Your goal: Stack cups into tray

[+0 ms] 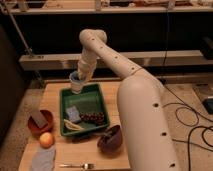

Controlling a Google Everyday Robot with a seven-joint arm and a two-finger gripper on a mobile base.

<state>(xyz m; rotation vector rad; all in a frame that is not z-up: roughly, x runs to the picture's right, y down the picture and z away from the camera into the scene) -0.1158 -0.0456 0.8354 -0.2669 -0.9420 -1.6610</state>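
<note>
My gripper (pixel 79 79) reaches down from the long white arm and is shut on a pale white cup (pixel 76 85) with a bluish rim. It holds the cup upright just above the far left corner of the green tray (pixel 91 99). The tray lies in the middle of the wooden table. It holds a small pale item (pixel 73 113), dark grapes (pixel 93 118) and a banana (pixel 73 126). I see no other cup.
An orange-brown bowl (pixel 40 123) with a grey object stands left of the tray. An orange (pixel 46 140), a grey cloth (pixel 42 159) and a fork (pixel 76 165) lie near the front. A dark brown bowl (pixel 110 139) stands front right. Shelves run behind the table.
</note>
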